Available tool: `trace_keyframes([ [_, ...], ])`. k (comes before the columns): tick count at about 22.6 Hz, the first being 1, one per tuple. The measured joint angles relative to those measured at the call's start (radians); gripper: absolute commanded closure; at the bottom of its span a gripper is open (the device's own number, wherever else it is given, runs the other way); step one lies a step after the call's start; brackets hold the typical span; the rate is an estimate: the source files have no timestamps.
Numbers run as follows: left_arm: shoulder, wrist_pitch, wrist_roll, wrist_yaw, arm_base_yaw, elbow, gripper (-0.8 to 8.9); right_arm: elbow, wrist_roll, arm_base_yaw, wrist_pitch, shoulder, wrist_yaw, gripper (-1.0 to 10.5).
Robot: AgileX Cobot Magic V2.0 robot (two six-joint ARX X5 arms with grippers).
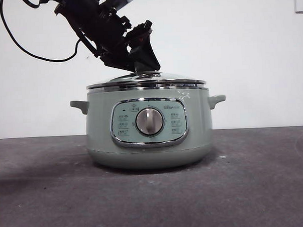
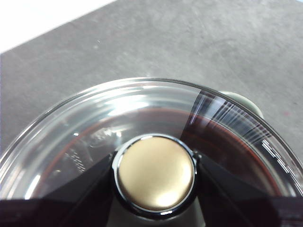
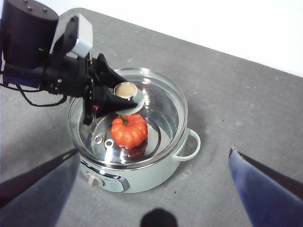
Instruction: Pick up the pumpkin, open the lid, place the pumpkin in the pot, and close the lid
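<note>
Pumpkin [image 3: 129,131]: you can see it in the pot [image 1: 149,138], middle of the right wrist picture.
Lid [image 1: 146,79]: sits on the pot's rim, closing it.
Left gripper [image 2: 155,176]: its fingers hug the lid's knob [image 2: 155,173].
Right gripper [image 3: 156,189]: fingers wide, holding nothing, waiting above the counter [image 1: 255,189].
Hidden: the front picture doesn't show the pumpkin.

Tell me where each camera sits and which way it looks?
Front view: low at table height, looking level at the pot; the left gripper comes down from the top onto the lid.
Left wrist view: on the left arm, looking down on the lid's knob between its own fingers.
Right wrist view: high on the right arm, looking down at pot, lid, pumpkin inside; its own open fingers show at the bottom.
All three share the lid.
</note>
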Motion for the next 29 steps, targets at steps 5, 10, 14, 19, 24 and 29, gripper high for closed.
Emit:
trace_keyframes([
  [5, 0.004, -0.011, 0.0, 0.0, -0.007, 0.0, 8.22, 0.0, 0.0, 0.0, 0.001, 0.0, 0.0, 3.5],
  [10, 0.011, -0.015, 0.0, -0.012, -0.01, 0.0, 8.22, 0.0, 0.0, 0.0, 0.0, 0.0, 0.0, 3.5],
  [14, 0.011, -0.026, 0.0, -0.015, -0.011, 0.003, 5.48, 0.0, 0.0, 0.0, -0.003, 0.0, 0.0, 3.5],
  [19, 0.003, -0.061, 0.0, -0.025, -0.011, 0.008, 2.79, 0.0, 0.0, 0.0, -0.05, 0.0, -0.006, 3.5],
  [24, -0.072, -0.14, 0.001, -0.061, -0.011, 0.007, 2.79, 0.0, 0.003, 0.0, -0.109, 0.0, -0.103, 3.5],
  [29, -0.259, -0.374, 0.0, -0.061, -0.011, 0.007, 2.81, 0.0, 0.004, 0.0, -0.211, 0.0, -0.237, 3.5],
])
